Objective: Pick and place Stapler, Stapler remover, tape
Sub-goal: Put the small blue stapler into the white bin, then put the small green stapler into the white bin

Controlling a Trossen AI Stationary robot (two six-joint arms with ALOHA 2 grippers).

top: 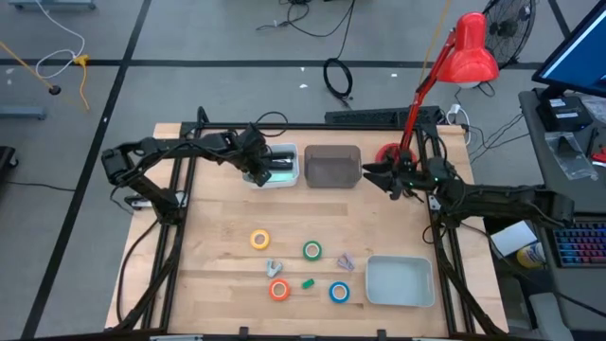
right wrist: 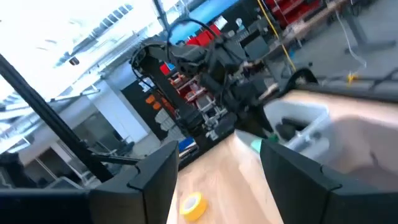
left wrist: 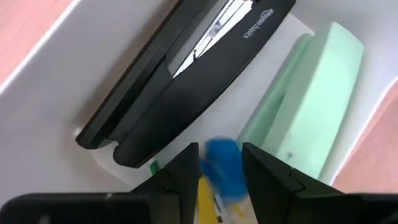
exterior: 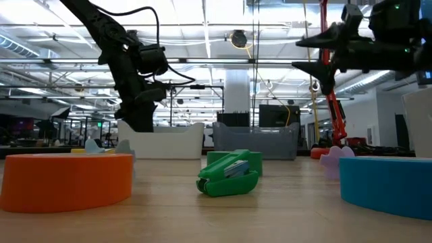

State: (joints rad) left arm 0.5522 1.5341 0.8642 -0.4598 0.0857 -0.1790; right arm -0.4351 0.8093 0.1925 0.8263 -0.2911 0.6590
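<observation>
Four tape rolls [top: 299, 266] lie near my bench's front edge, well apart from my left gripper [left wrist: 219, 167], fingers parted around a blue piece over the white bin [top: 284, 177]; right gripper [top: 377, 176] part open, no nearer.

Grey floor [top: 218, 57] crossed by dark lines in the upper part of the high view, with a coiled black cable [top: 339, 78] at upper centre, a white cord [top: 59, 64] at upper left, and a red desk lamp [top: 470, 52] and a fan [top: 509, 28] at upper right. At the right edge, a desk with a lit screen [top: 579, 47] and a keyboard [top: 579, 244]. In the low view, an open hall behind the table, with long ceiling lights [exterior: 202, 30] across the top, a white pillar [exterior: 237, 91] at centre and dark shelving [exterior: 74, 125] at far left.
</observation>
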